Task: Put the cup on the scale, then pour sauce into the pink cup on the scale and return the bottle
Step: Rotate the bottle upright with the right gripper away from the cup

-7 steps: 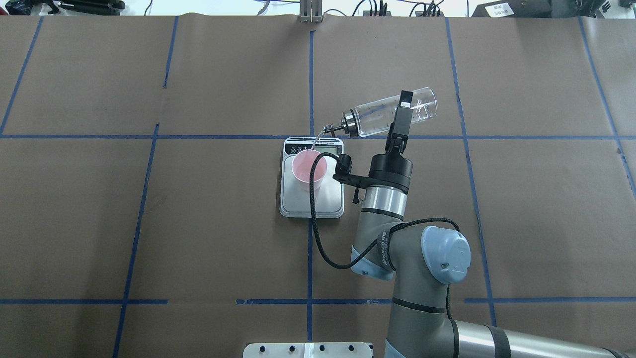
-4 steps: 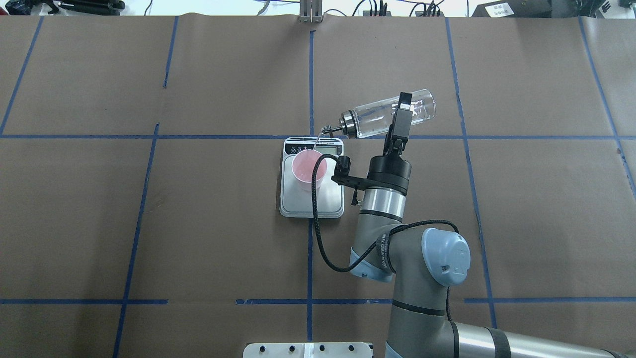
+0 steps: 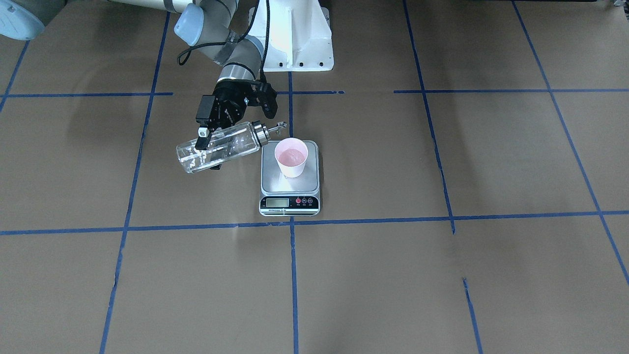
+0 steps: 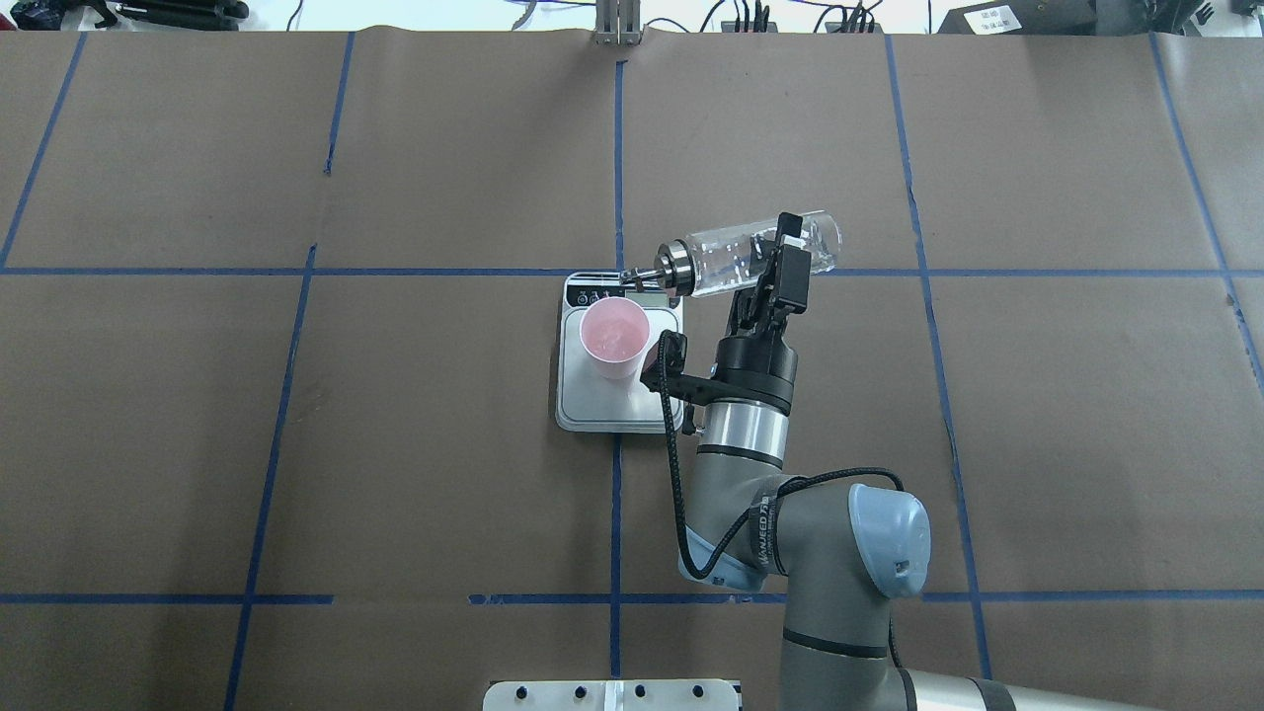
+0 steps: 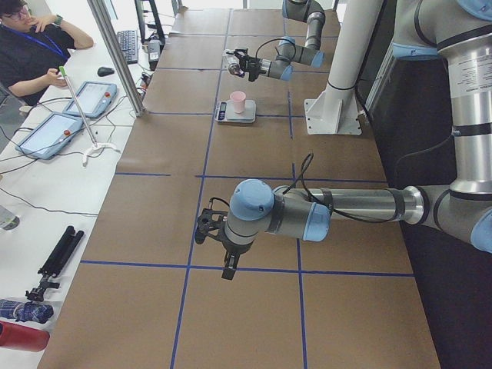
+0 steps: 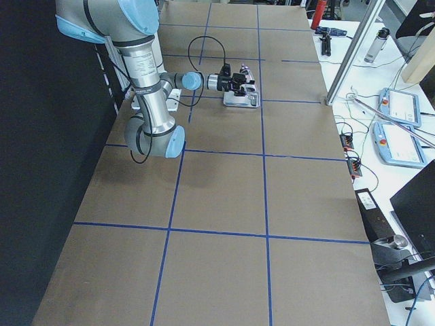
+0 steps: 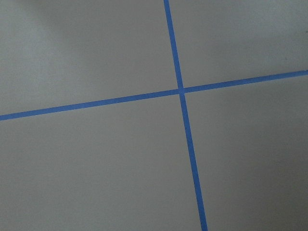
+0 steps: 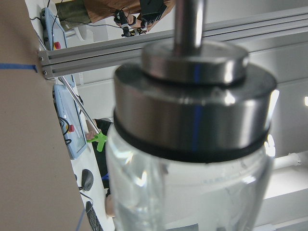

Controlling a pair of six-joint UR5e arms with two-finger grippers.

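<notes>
The pink cup point(image 4: 614, 336) stands on the scale point(image 4: 592, 403) at the table's middle, with clear liquid in it point(image 3: 291, 156). My right gripper point(image 4: 785, 255) is shut on the clear glass bottle point(image 4: 731, 262) and holds it nearly level in the air, to the right of the scale's display end. Its metal cap point(image 4: 676, 267) and spout point toward the cup. No stream shows at the spout. The cap fills the right wrist view point(image 8: 192, 106). My left gripper point(image 5: 221, 246) hangs over bare table far from the scale. I cannot tell whether it is open or shut.
The table is brown paper with blue tape lines point(image 7: 182, 91). The white robot base point(image 3: 295, 39) stands behind the scale. An operator point(image 5: 31, 46) sits at a side desk with tablets, past an aluminium post point(image 5: 115, 54).
The right gripper has swung the bottle back toward level and drawn it nearer the robot. The thin stream from spout to cup has stopped. Cup and scale have not moved.
</notes>
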